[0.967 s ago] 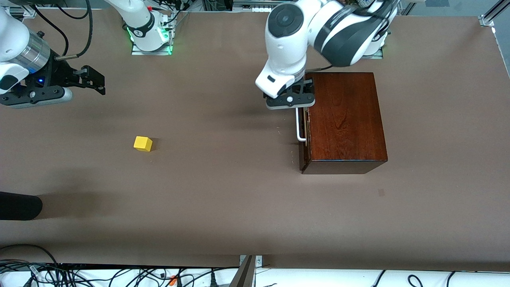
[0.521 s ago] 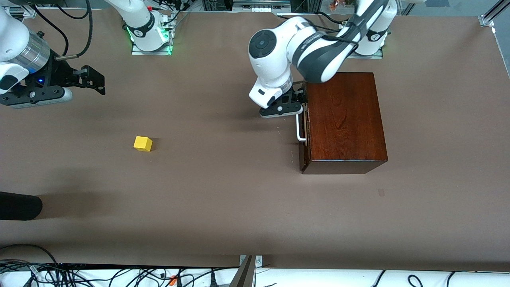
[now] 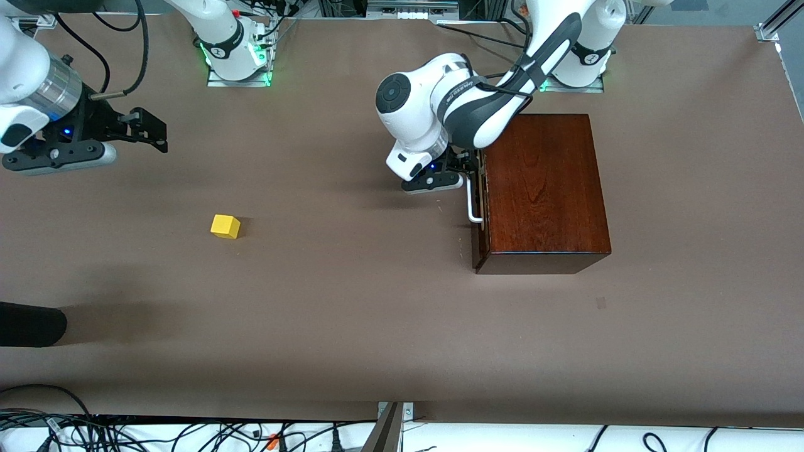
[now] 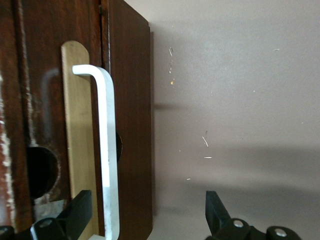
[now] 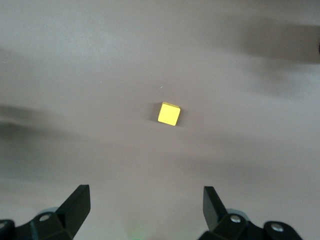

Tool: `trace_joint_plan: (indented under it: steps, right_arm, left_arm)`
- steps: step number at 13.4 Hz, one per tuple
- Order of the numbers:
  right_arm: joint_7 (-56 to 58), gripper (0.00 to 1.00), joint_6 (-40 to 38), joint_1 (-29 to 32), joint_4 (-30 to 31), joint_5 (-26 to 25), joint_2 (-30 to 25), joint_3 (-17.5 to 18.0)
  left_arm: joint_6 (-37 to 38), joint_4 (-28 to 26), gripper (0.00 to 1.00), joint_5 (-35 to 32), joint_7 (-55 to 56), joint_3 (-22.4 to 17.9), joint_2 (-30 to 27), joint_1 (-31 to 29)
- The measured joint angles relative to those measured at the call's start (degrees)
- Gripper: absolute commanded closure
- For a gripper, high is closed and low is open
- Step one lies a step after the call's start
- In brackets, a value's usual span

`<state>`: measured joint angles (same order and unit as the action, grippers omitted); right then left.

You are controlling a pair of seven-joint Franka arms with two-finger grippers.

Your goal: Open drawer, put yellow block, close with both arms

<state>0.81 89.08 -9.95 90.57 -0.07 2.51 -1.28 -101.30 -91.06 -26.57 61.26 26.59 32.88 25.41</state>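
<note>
The dark mahogany box [image 3: 543, 188] stands toward the left arm's end of the table. Its drawer front [image 4: 130, 125] looks shut, with the white bar handle [image 3: 472, 204] on the side facing the right arm's end. My left gripper [image 3: 470, 168] is open at the handle's end farther from the front camera. In the left wrist view the handle [image 4: 107, 150] runs between the open fingers of this gripper [image 4: 148, 212], close to one finger [image 4: 80, 210]. The yellow block [image 3: 225, 226] lies on the table toward the right arm's end. My right gripper [image 3: 160, 133] hangs open and empty over the table; its wrist view shows the block [image 5: 169, 114] ahead of this gripper [image 5: 145, 210].
A black rounded object [image 3: 31, 323] juts in at the right arm's end of the table, nearer the front camera than the block. Cables [image 3: 188, 433] lie along the table's near edge. The brown table surface [image 3: 352, 301] stretches between block and box.
The left arm has lowered and swung its gripper from above the box's edge down to the handle. The right gripper has barely shifted. Block and box have not moved.
</note>
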Motion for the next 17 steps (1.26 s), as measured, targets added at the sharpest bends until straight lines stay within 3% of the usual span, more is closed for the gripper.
trace_joint_plan:
  steps: [13, 17]
  right_arm:
    - [2.5, 0.00, 1.4, 0.3, 0.2, -0.8, 10.1, -0.6]
    - [1.3, 0.00, 7.8, 0.4, 4.4, -0.8, 11.6, -1.3]
  left_arm:
    - [0.0, 0.0, 0.00, -2.6, 1.2, -0.5, 3.2, 0.0]
    - [-0.3, 0.2, 0.00, -2.6, 1.6, -0.5, 3.5, 0.0]
